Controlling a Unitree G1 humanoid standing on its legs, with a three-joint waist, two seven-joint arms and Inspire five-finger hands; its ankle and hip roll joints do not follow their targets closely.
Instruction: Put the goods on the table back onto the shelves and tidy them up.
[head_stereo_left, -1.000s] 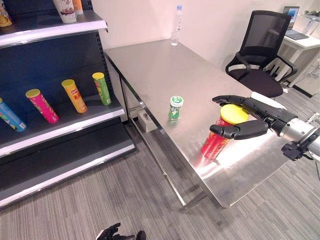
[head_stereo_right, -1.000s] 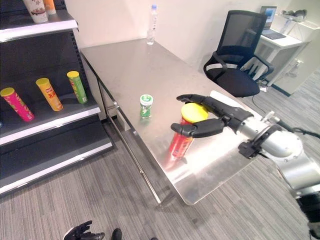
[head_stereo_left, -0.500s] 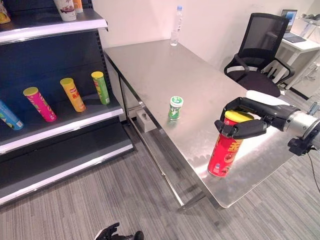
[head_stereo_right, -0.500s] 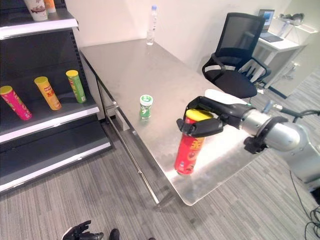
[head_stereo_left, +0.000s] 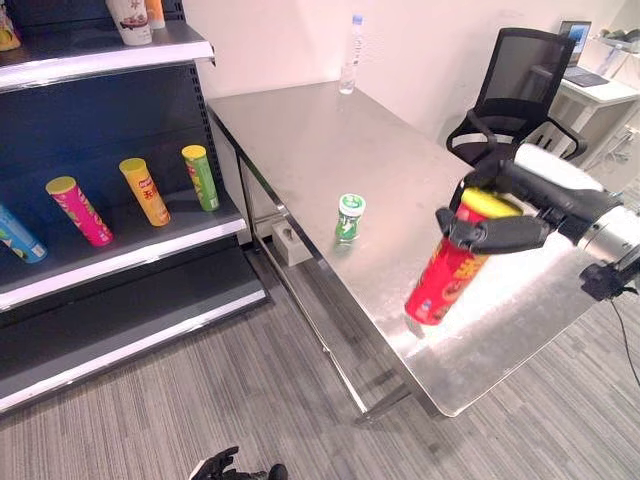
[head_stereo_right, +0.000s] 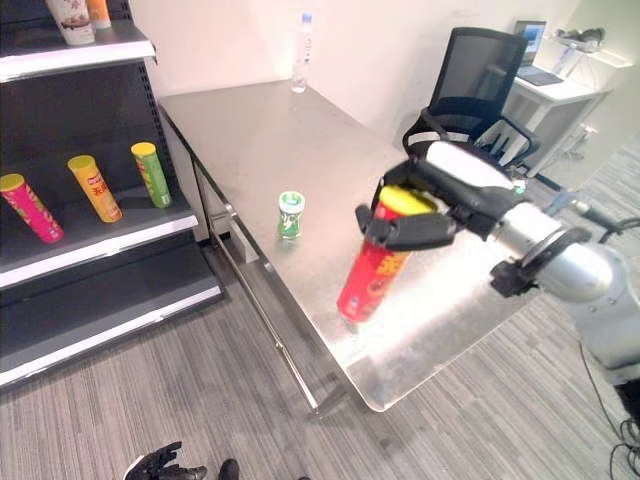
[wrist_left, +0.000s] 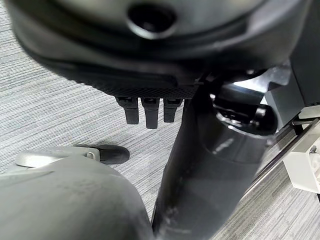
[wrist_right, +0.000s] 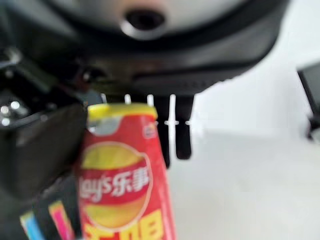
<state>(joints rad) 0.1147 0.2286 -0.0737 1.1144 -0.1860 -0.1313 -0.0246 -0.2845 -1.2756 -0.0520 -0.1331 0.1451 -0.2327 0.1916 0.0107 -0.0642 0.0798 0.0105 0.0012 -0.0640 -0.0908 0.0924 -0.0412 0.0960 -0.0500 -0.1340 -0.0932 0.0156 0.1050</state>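
Note:
My right hand (head_stereo_left: 500, 228) is shut on a red chip can with a yellow lid (head_stereo_left: 448, 265), holding it tilted above the front right part of the steel table (head_stereo_left: 330, 140). The same red chip can (wrist_right: 125, 185) fills the right wrist view, gripped near its lid. A small green can (head_stereo_left: 350, 217) stands upright mid-table, left of the hand. A clear water bottle (head_stereo_left: 353, 45) stands at the table's far edge. My left hand (head_stereo_left: 222, 467) hangs low over the floor, its fingers (wrist_left: 146, 111) curled and holding nothing.
A dark shelf unit (head_stereo_left: 120, 255) stands to the left; on its middle shelf lean a pink can (head_stereo_left: 78, 209), an orange can (head_stereo_left: 144, 189) and a green can (head_stereo_left: 202, 176). A black office chair (head_stereo_left: 515, 95) sits beyond the table's right side. Grey carpet lies between shelf and table.
The right hand has lifted the red chip can off the table and tilted it, lid toward the right. Before that the fingers closed round the can's top.

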